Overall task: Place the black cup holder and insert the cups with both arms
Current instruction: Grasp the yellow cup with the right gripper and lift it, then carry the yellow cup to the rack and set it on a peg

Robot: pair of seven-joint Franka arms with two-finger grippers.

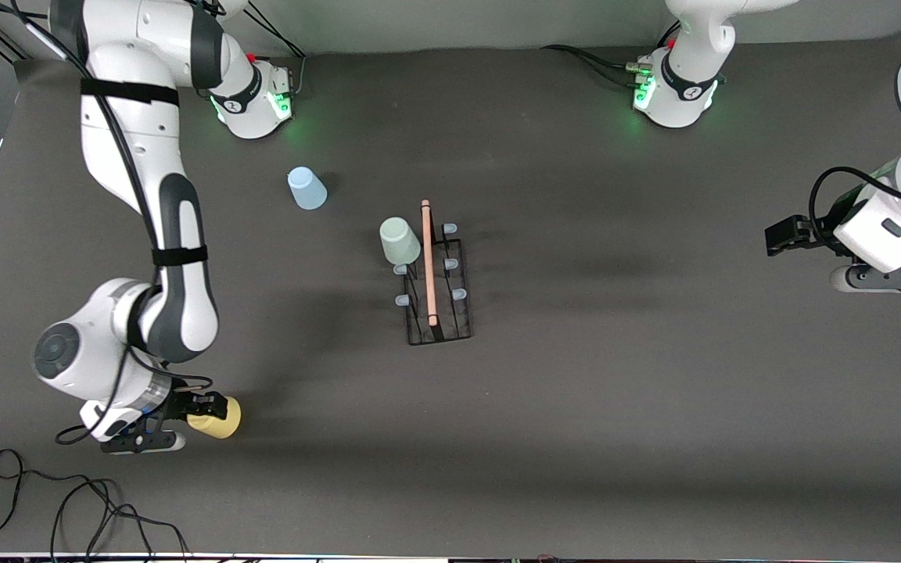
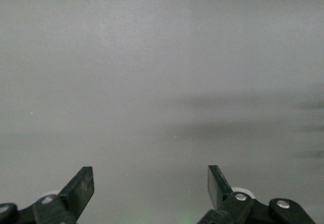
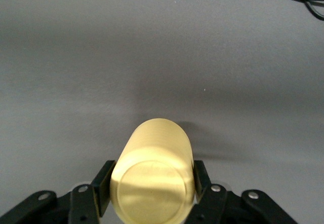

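Grey surface (image 1: 576, 407): right gripper (image 1: 212, 408) clamps the yellow cup (image 1: 220, 418) near the front edge; black cup holder (image 1: 433, 281) stands centrally; left gripper (image 2: 151, 183) waits, jaws apart.

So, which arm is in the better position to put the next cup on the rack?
The right arm. The right gripper is shut on the yellow cup; the left gripper is open, empty, waiting far from the black cup holder.

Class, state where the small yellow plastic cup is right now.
The small yellow plastic cup sits between the right gripper's fingers at the right arm's end of the table, nearer the front camera than the black wire cup holder.
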